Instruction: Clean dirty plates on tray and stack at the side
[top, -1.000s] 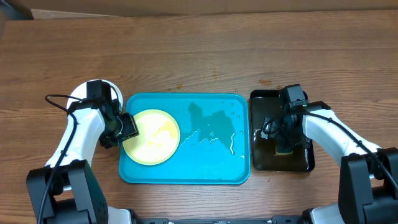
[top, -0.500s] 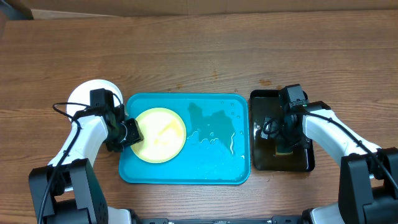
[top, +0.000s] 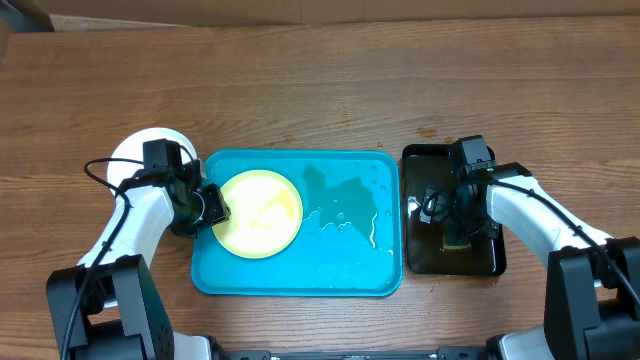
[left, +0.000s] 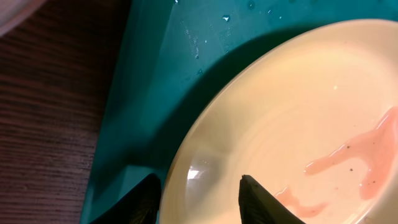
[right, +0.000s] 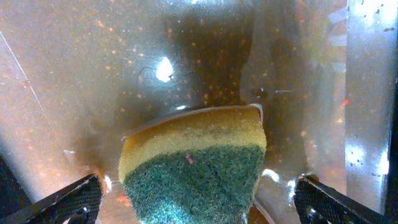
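Observation:
A pale yellow dirty plate (top: 262, 213) lies on the left half of the turquoise tray (top: 340, 260), with a pink sauce smear (left: 364, 152) on it. My left gripper (top: 210, 207) stands at the plate's left rim. One finger is outside the rim and the other is over the plate's face (left: 298, 112), with a gap still showing between them. My right gripper (top: 457, 228) hangs open and wide over the black tray (top: 425, 165). A yellow-and-green sponge (right: 193, 155) lies loose between its fingers.
A white plate (top: 135, 150) lies on the wooden table just left of the turquoise tray, partly under my left arm. Water pools on the tray's middle and right (top: 345, 200). The black tray holds murky brown water (right: 93, 74).
My left gripper has moved right and narrowed round the yellow plate's rim. The plate has slid a little to the right on the tray. The right arm has not moved.

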